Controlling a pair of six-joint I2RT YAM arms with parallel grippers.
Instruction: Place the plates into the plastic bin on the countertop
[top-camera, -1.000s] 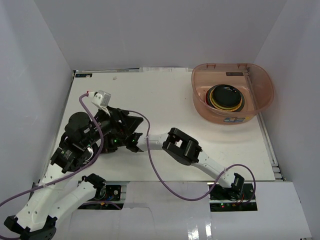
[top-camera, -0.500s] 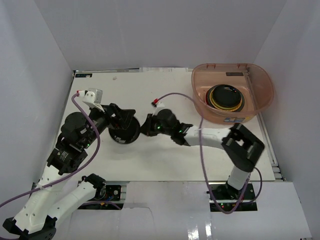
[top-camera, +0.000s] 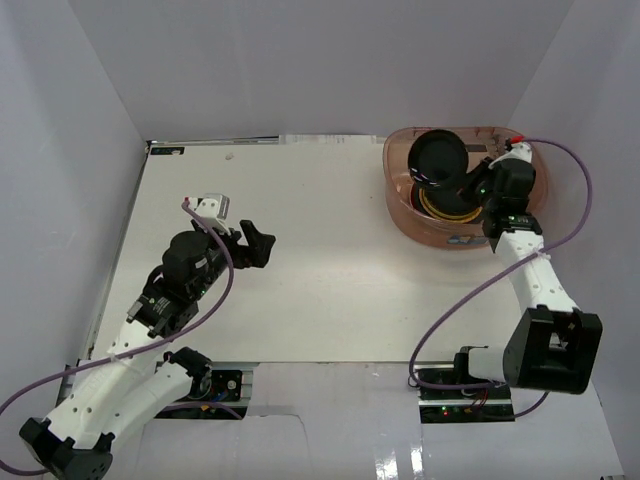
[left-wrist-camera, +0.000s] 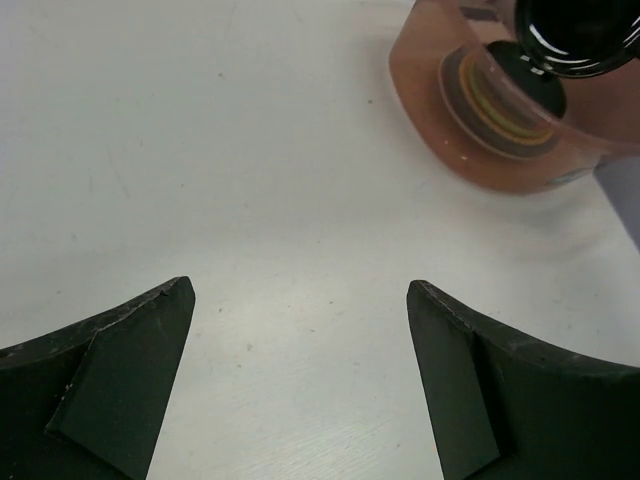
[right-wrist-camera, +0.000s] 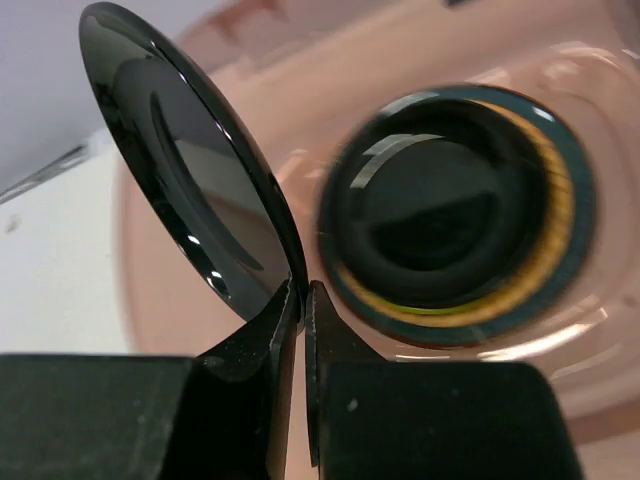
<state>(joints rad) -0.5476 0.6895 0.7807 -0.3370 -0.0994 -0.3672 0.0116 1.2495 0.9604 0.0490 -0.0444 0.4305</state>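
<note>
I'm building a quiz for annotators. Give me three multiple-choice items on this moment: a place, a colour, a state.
1. Where is the black plate? A lying flat at the front edge; B held over the plastic bin; C against the back wall.
2. What colour is the bin? A pinkish-brown; B blue; C white.
3. The left gripper is: A shut on a plate; B open, empty; C shut on nothing.
Key: B, the right gripper pinches its rim above the bin; A, its translucent wall shows so; B, its jaws stand apart over the countertop.
</note>
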